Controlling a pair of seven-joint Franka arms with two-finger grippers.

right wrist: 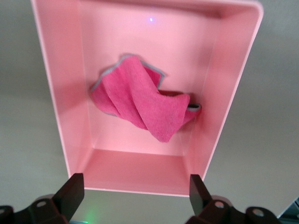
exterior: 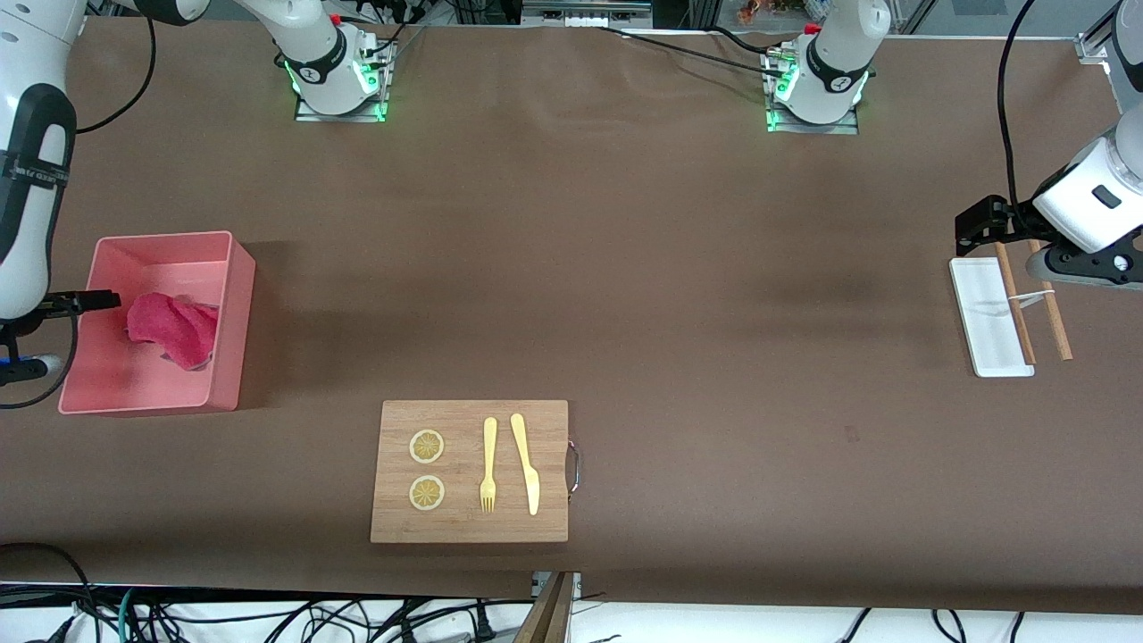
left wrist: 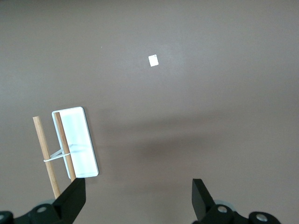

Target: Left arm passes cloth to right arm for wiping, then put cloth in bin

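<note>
Front view: the cloth [exterior: 172,328] is lying crumpled inside the bin [exterior: 234,313], which is sitting at the right arm's end of the table. The right gripper [exterior: 40,335] is hanging over the bin's outer edge, so the right arm is plainly the nearer one. The left gripper [exterior: 987,223] is hanging over the white tray [exterior: 982,304] and the two wooden sticks [exterior: 1054,313] at the left arm's end, well apart from the cloth. A wooden board [exterior: 469,471] carrying lemon slices [exterior: 427,446], a fork [exterior: 488,464] and a knife [exterior: 527,464] is lying nearer the front camera, between the two ends.

Left wrist view: the left gripper [left wrist: 139,196] is standing wide open and holding nothing; the white tray [left wrist: 77,142] and sticks [left wrist: 46,156] are lying below it.

Right wrist view: the right gripper [right wrist: 136,193] is gaping wide and gripping nothing. The cloth [right wrist: 140,100] is lying free on the floor of the bin [right wrist: 46,88], below and ahead of the open jaws, with its long axis running slantwise across the bin. It is touching neither finger.

Judgement: with the cloth in the bin, the task is appearing essentially complete; any coming move is turning only on clearing the right gripper upward from the bin.
</note>
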